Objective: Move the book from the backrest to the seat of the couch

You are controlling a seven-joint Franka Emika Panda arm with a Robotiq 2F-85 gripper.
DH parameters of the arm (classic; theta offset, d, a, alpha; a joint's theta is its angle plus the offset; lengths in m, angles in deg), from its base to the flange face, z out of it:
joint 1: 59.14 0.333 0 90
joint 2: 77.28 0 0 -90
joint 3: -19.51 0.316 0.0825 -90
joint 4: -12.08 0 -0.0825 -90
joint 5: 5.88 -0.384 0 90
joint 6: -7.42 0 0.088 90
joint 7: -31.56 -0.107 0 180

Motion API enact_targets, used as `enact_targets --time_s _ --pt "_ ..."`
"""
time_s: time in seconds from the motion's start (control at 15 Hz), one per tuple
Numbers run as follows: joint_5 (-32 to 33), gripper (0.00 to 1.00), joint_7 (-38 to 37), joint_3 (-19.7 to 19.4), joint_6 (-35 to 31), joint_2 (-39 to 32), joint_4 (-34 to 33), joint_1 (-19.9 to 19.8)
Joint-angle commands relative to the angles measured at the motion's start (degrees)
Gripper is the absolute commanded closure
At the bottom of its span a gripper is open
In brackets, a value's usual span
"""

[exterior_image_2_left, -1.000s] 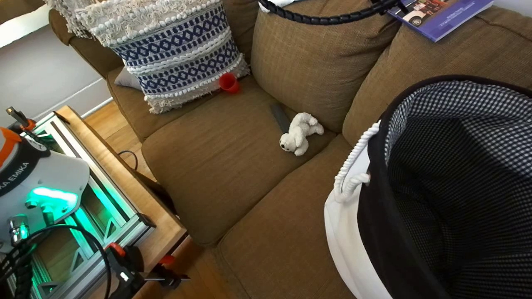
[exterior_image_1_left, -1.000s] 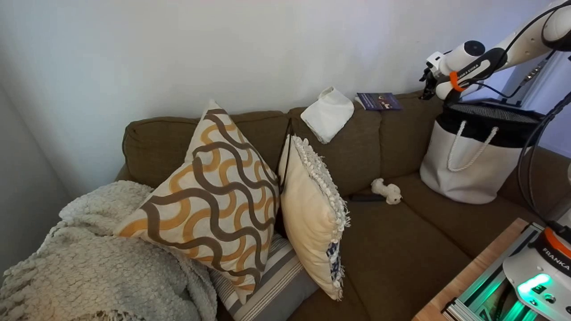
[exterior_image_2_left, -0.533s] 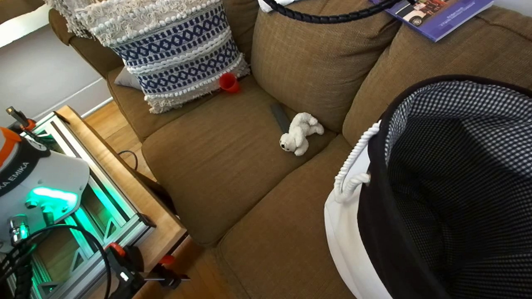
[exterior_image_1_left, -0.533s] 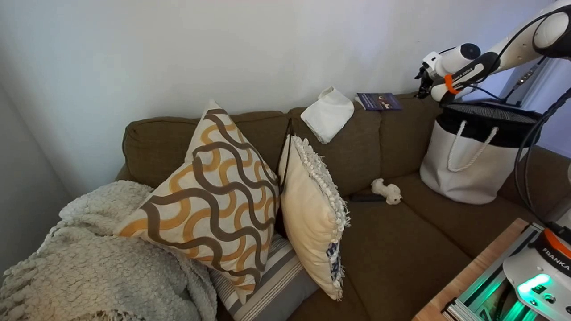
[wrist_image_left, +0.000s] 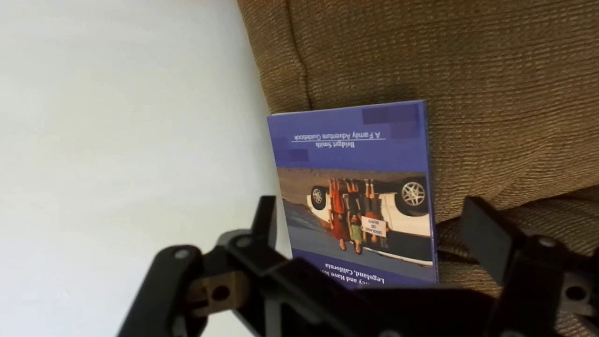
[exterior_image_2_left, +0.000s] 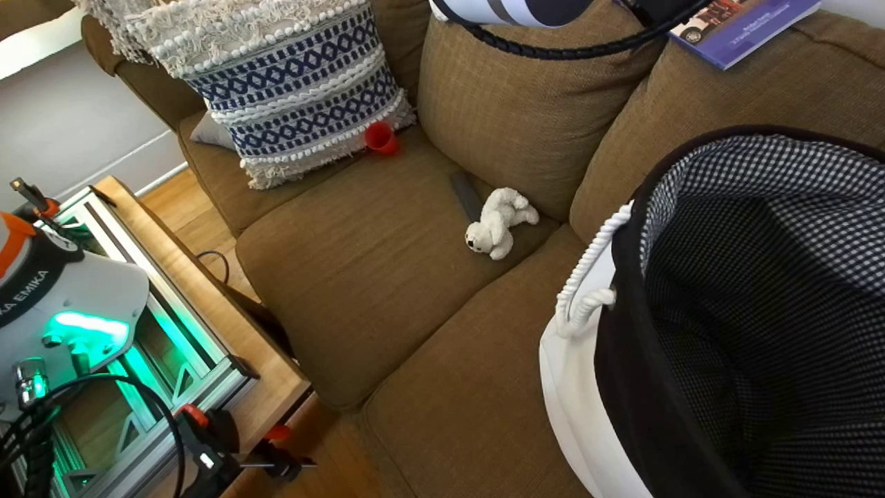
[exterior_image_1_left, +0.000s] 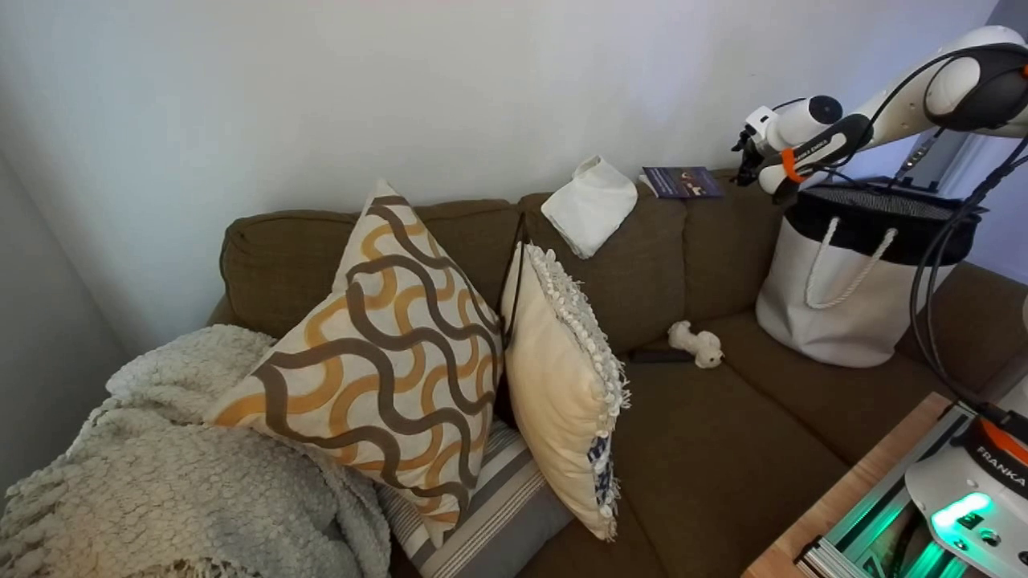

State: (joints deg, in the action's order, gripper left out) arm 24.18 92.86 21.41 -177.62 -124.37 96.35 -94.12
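The book [exterior_image_1_left: 683, 183], with its bluish-purple cover, lies flat on top of the backrest [exterior_image_1_left: 642, 281] of the couch. It also shows at the top of an exterior view [exterior_image_2_left: 750, 28] and in the wrist view [wrist_image_left: 351, 154]. My gripper [exterior_image_1_left: 745, 164] is open and empty, to the right of the book in that exterior view. In the wrist view its fingers [wrist_image_left: 369, 220] stand apart, one on each side of the book, not touching it as far as I can see. The lower end of the book is hidden behind the gripper. The seat [exterior_image_2_left: 359, 277] is in both exterior views.
A white cloth [exterior_image_1_left: 590, 205] hangs over the backrest beside the book. A wall stands behind. A tall white-and-black basket [exterior_image_1_left: 843, 289] stands on the seat under the arm. A white plush toy [exterior_image_2_left: 499, 223], a dark flat object [exterior_image_2_left: 465, 196], a red cup [exterior_image_2_left: 381, 138] and pillows [exterior_image_1_left: 385, 361] are on the couch.
The arm and gripper have moved left and slightly down towards the book in an exterior view. A white arm part has come in at the top of an exterior view. The book has not moved.
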Motion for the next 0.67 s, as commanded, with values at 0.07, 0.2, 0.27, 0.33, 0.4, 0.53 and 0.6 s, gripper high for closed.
enact_targets --time_s 0.07,0.2,0.27,0.33,0.4,0.53,0.6 --pt "0.5 0.0 2.6 3.5 0.6 -5.8 -6.3 -1.9" --pt "0.7 0.0 5.1 8.0 4.3 -8.0 -8.2 -4.4" --pt "0.4 0.0 6.2 8.6 6.7 -9.5 -10.4 -4.4" --pt "0.1 0.0 8.2 11.2 8.5 -10.9 -11.7 -5.8" --pt "0.1 0.0 10.5 13.1 10.2 -12.6 -13.8 -6.7" --pt "0.3 0.0 14.7 15.3 12.0 -16.0 -18.1 -7.4" --pt "0.3 0.0 16.5 15.9 12.3 -17.8 -20.7 -7.3"
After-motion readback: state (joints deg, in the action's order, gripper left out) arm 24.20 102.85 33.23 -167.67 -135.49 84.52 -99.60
